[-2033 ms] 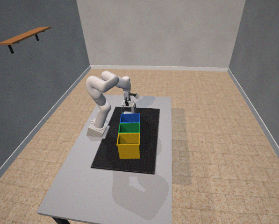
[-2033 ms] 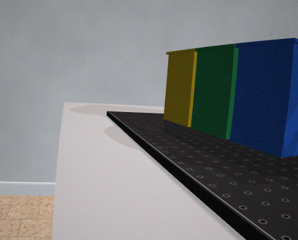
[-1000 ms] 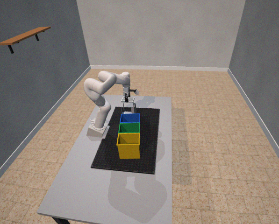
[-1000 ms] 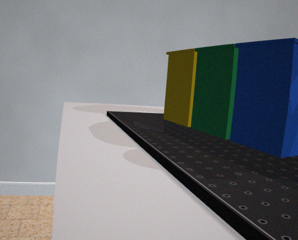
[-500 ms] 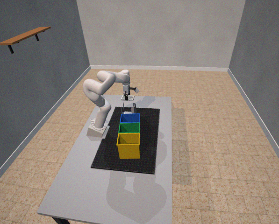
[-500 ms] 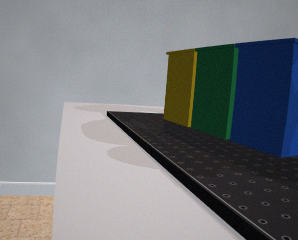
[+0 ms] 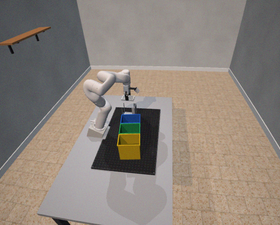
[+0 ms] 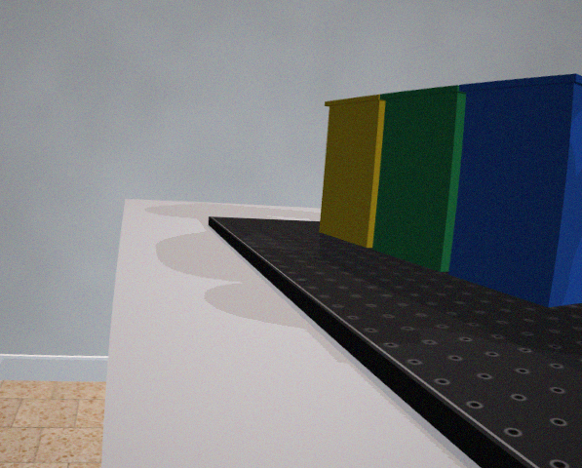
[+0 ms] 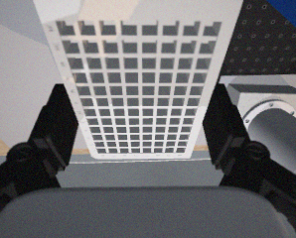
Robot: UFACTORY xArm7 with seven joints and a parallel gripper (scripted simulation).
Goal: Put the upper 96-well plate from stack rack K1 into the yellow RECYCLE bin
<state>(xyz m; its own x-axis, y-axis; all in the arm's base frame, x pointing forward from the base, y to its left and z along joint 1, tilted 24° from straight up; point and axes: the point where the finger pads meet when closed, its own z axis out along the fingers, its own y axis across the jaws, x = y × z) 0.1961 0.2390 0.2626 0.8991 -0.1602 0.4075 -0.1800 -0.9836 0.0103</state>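
Note:
My gripper [image 7: 127, 97] is shut on the white 96-well plate [image 7: 127, 97] and holds it in the air above the stack rack K1 [image 7: 129, 108] at the far end of the black mat. In the wrist view the plate [image 9: 138, 86] fills the space between my two black fingers, which press on its long sides. The lower plate [image 7: 128, 113] lies in the rack, partly hidden behind the blue bin. The yellow bin [image 7: 128, 146] stands nearest the top view, last in the row, and shows in the exterior view [image 8: 351, 171] too.
The blue bin [image 7: 130, 118] stands right next to the rack, then the green bin [image 7: 129, 128], all touching in a row on the black mat [image 7: 126, 140]. The arm's base [image 7: 96, 131] stands left of the mat. The rack's thin posts [image 7: 135, 107] rise below the plate.

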